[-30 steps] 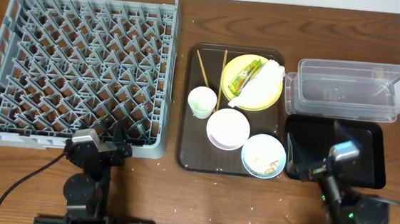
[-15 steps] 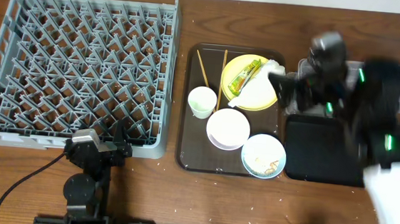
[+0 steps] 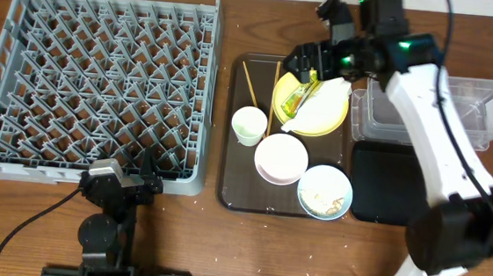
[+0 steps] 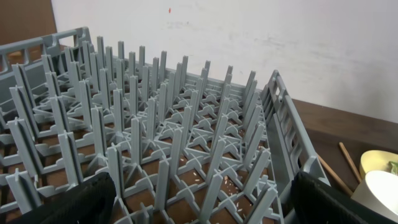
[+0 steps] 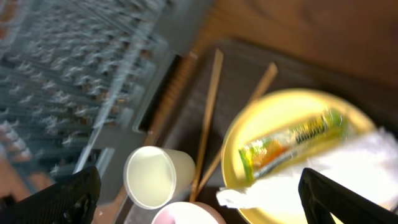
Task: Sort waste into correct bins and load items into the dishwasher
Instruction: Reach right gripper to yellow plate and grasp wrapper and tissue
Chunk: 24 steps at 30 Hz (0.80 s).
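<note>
The yellow plate [image 3: 329, 120] lies on the brown tray and carries the green-and-yellow wrapper [image 3: 298, 97] and the white napkin [image 3: 326, 95]. A white cup [image 3: 249, 125], a white bowl [image 3: 281, 157] and a blue bowl [image 3: 324, 192] with rice scraps [image 3: 328, 199] sit in front of it. Two chopsticks [image 3: 251, 85] lie left of the plate. My right gripper [image 3: 310, 62] hovers open and empty over the plate's far left edge. In the right wrist view it [image 5: 199, 208] spans the cup [image 5: 152, 177], chopsticks [image 5: 208, 118], wrapper [image 5: 292, 140] and napkin [image 5: 348, 162]. My left gripper [image 3: 125, 185] rests open at the grey rack's [image 3: 101, 82] front edge.
The clear tub [image 3: 478, 103] stands at the right, partly under my right arm. The black tray [image 3: 375, 188] lies in front of it. The brown serving tray [image 3: 232, 181] sits between the rack and the bins. The left wrist view shows rack pegs [image 4: 174, 137] and scattered rice grains.
My right arm has swung from the front right by the black tray, up and left, to above the yellow plate. The left arm has not moved.
</note>
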{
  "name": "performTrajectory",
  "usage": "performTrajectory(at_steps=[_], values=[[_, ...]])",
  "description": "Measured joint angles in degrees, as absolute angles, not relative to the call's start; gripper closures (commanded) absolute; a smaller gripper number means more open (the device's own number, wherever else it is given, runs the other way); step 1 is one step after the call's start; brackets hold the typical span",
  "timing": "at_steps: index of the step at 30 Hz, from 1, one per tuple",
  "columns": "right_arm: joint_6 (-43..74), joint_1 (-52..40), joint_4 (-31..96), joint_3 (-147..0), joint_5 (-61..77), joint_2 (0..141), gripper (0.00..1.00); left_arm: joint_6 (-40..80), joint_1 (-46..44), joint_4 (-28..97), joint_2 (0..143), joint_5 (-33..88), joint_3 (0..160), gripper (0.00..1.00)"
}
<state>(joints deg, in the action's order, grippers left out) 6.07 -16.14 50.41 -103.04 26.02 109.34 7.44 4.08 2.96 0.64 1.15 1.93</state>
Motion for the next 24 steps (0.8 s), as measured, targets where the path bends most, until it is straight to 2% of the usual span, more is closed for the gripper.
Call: performTrajectory(at_steps=[7, 11, 15, 20, 24], values=[[31.6, -21.0, 52.7, -103.1, 3.9, 117.8, 0.01, 7.4, 4.1, 3.0, 0.6, 1.1, 1.9, 0.1], [40.5, -24.1, 52.6, -103.1, -5.0, 122.0, 0.04, 7.4, 4.1, 3.0, 0.6, 1.1, 1.9, 0.1], [45.3, -25.3, 52.3, -103.1, -9.0, 125.8, 0.12, 7.4, 4.1, 3.0, 0.6, 1.1, 1.9, 0.09], [47.7, -25.0, 51.8, -103.1, -11.1, 129.0, 0.35, 7.4, 4.1, 3.0, 0.6, 1.1, 1.9, 0.09], [48.6, -25.0, 51.4, -103.2, -11.8, 130.8, 0.72, 7.4, 4.1, 3.0, 0.6, 1.1, 1.9, 0.09]])
